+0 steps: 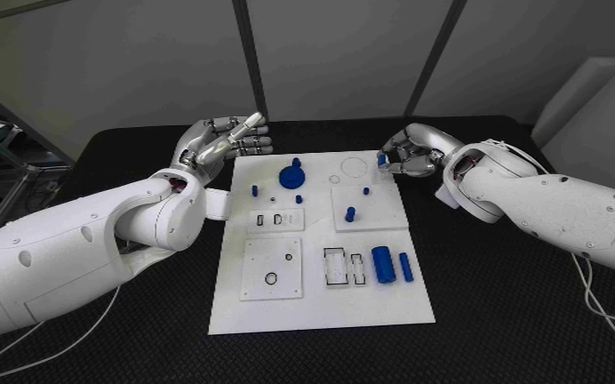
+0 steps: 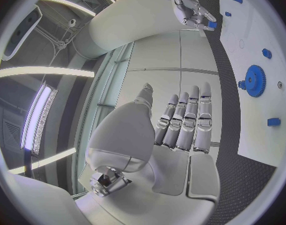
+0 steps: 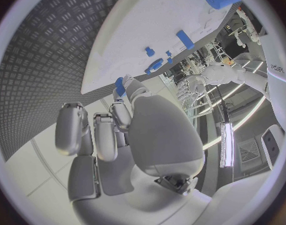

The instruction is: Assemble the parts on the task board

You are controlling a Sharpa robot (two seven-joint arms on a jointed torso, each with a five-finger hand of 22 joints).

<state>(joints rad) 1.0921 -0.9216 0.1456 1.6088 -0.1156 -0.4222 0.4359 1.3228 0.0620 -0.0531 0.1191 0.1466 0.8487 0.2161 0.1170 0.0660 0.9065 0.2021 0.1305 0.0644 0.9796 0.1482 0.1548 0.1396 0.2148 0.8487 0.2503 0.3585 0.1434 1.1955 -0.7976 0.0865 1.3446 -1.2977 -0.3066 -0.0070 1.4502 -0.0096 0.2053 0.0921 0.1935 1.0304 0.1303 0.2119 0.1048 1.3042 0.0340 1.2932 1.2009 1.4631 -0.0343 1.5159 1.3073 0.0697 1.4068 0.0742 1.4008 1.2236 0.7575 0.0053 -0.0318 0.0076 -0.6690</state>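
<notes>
**Right hand pinches a blue part at the board's far right corner**

Your right hand (image 1: 408,155) sits at the far right corner of the task board (image 1: 321,308), fingers curled in around a small blue part (image 1: 382,160) held between thumb and fingertip; the right wrist view shows that same blue piece (image 3: 120,86) at the fingertips. Your left hand (image 1: 228,142) hovers off the board's far left corner, holding nothing, its fingers (image 2: 186,116) straight and lying side by side with the thumb apart.

You are working over a black table (image 1: 513,313) with a raised tread pattern. Behind it stand pale grey wall panels (image 1: 346,37) split by dark uprights.

The board is a white rectangular plate lying flat in the middle of the table, carrying several smaller white panels with cut-out slots and holes. On it you can see a blue gear (image 1: 292,175) near the far edge, a thick blue cylinder (image 1: 382,264) and a slimmer blue rod (image 1: 405,266) lying side by side near the right edge, and a short blue peg (image 1: 350,214) standing between them and the gear. A few smaller blue pieces are dotted around the gear.
</notes>
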